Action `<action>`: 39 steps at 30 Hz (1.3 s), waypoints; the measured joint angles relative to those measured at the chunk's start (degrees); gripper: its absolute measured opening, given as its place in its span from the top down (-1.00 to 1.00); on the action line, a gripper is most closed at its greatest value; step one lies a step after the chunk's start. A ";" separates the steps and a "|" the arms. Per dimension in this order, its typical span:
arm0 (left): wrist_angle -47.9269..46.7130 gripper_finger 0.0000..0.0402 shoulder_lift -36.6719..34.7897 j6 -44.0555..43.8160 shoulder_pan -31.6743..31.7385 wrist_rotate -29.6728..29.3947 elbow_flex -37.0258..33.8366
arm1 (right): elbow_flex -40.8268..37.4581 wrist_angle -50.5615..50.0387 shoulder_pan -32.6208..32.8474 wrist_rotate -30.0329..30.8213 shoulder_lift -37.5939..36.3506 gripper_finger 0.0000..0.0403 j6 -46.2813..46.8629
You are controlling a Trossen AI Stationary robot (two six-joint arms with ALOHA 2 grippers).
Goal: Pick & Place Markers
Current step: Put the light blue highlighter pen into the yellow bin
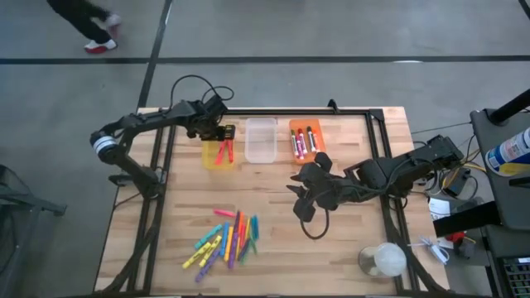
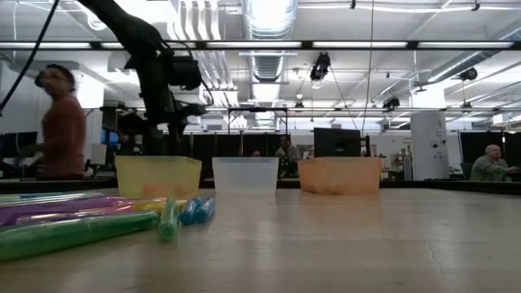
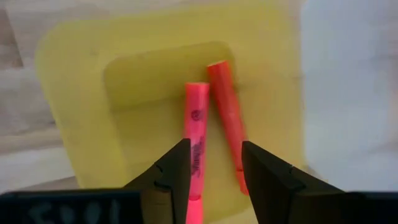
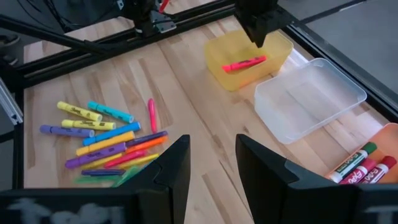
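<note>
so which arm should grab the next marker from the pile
Right, probably. Its open gripper sits beside the marker pile and faces it, while the left gripper, also open, is over the yellow bin.

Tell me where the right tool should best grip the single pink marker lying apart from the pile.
Probably at mid-barrel of the pink marker, coming straight down with fingers across its length. It lies flat on the table, apart from the pile, leaving room on both sides.

Yellow bin (image 1: 219,154), clear bin (image 1: 261,140) and orange bin (image 1: 307,141) sitting in a row on the wooden table (image 1: 348,248), person (image 2: 59,122) standing in the background, white-lidded jar (image 1: 383,260) resting near the table's corner.
</note>
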 joint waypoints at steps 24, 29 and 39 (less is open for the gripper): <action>-7.15 0.33 -24.12 -18.31 -28.24 -4.29 -0.18 | 0.00 -0.04 -0.39 0.00 0.00 0.40 0.60; -8.48 0.33 -25.70 -23.47 -39.09 -7.64 -0.20 | 0.00 -0.04 -0.58 0.00 0.00 0.40 3.38; -10.85 0.33 -25.85 -35.91 -59.25 -14.52 -0.20 | 0.00 0.15 -0.52 -0.09 0.02 0.40 10.80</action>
